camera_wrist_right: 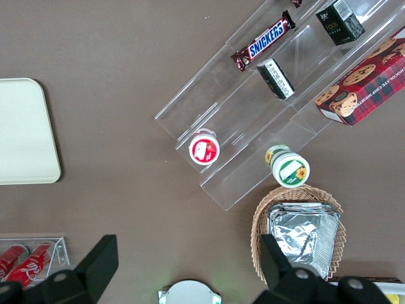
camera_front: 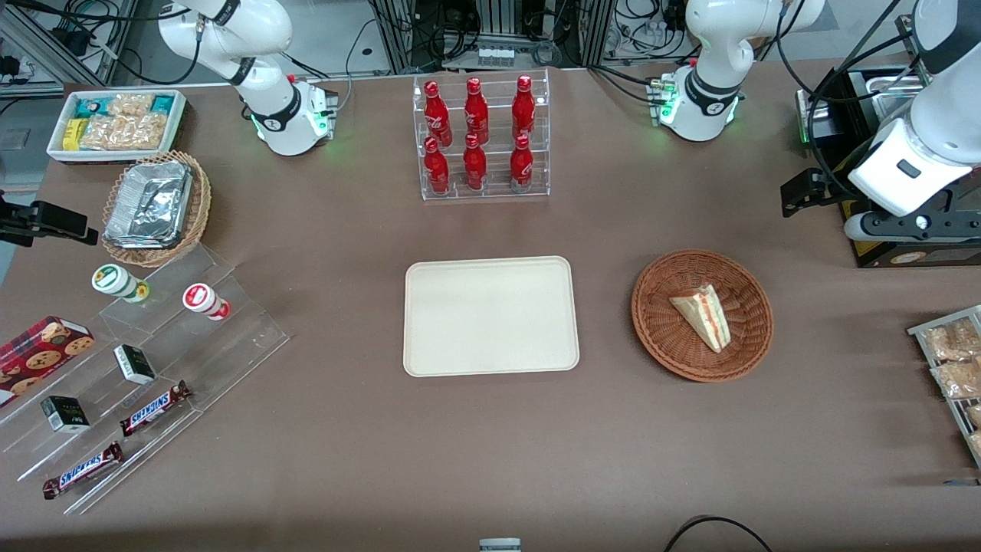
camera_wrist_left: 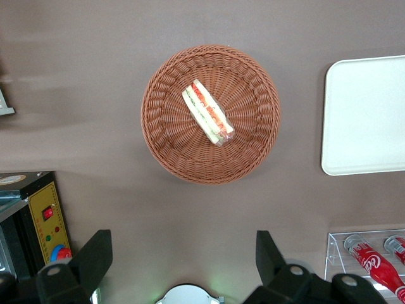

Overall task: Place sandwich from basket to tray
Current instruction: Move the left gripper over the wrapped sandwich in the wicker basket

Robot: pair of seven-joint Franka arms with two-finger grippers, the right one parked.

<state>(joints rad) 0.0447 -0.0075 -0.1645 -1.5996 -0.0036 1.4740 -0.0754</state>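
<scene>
Left wrist view: end effector (camera_wrist_left: 183, 263) wide open, empty, above table.

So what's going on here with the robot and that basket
The left arm's gripper hovers open, high above the table, at the working arm's end, holding nothing. The wrapped sandwich lies untouched in the round brown wicker basket. The cream tray beside the basket has nothing on it, so the move of the sandwich to the tray has not begun.
</scene>
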